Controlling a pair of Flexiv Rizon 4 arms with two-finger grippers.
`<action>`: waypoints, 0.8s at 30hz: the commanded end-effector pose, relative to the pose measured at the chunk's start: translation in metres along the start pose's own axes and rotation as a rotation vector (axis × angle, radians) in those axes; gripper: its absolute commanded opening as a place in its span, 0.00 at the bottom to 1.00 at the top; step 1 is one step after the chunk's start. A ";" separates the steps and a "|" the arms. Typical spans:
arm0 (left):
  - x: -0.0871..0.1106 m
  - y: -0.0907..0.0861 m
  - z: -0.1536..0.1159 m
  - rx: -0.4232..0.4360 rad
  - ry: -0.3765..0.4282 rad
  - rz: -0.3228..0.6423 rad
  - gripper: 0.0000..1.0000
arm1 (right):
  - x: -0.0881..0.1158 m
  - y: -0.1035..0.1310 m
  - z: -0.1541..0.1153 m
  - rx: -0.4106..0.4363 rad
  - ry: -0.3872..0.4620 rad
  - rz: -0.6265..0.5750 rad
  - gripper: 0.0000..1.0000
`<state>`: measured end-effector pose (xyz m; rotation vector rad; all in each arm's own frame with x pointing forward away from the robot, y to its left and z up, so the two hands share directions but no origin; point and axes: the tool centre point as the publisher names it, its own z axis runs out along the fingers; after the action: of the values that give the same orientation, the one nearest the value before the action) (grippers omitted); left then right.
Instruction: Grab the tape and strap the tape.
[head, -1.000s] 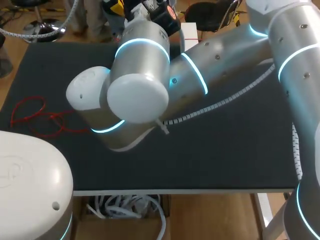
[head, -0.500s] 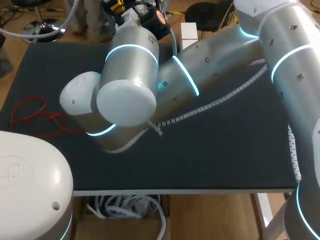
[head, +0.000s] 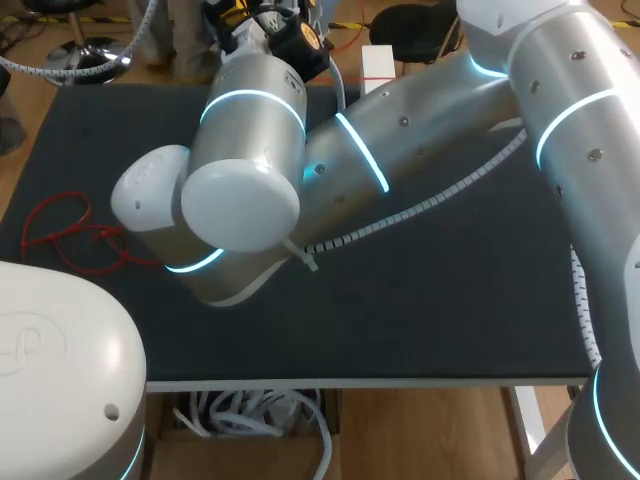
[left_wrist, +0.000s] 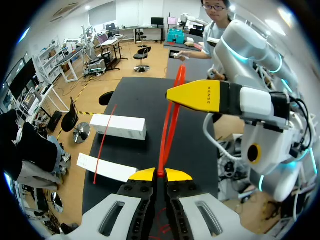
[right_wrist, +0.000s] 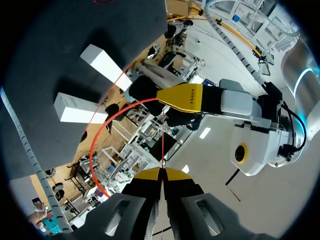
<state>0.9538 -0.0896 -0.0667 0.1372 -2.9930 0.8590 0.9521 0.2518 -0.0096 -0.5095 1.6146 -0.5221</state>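
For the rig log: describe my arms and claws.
Right arm: silver tubes, glowing cyan rings, white caps, white ribbed conduit alongside. Left arm: only a white cap with a cyan ring shows. Left claw and right claw: black fingers, yellow tips.

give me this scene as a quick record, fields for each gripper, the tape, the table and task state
left gripper: shut on the red tape
right gripper: shut on the red tape
red tape: bows out in a wide loop between the grippers
table: black top, two white boxes by one edge
task state: tape grabbed by both grippers, no strapping visible yet
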 end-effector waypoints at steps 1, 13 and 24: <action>0.000 -0.001 -0.001 -0.004 0.002 -0.001 0.00 | -0.003 0.003 0.000 -0.001 0.004 -0.006 0.00; 0.000 -0.001 -0.001 -0.004 0.002 -0.001 0.00 | -0.004 0.008 0.001 0.000 0.002 -0.018 0.00; 0.000 -0.001 -0.001 -0.004 0.002 -0.001 0.00 | -0.005 0.015 0.005 0.002 0.000 -0.020 0.00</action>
<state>0.9538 -0.0894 -0.0669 0.1373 -2.9932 0.8581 0.9565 0.2638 -0.0146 -0.5240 1.6095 -0.5343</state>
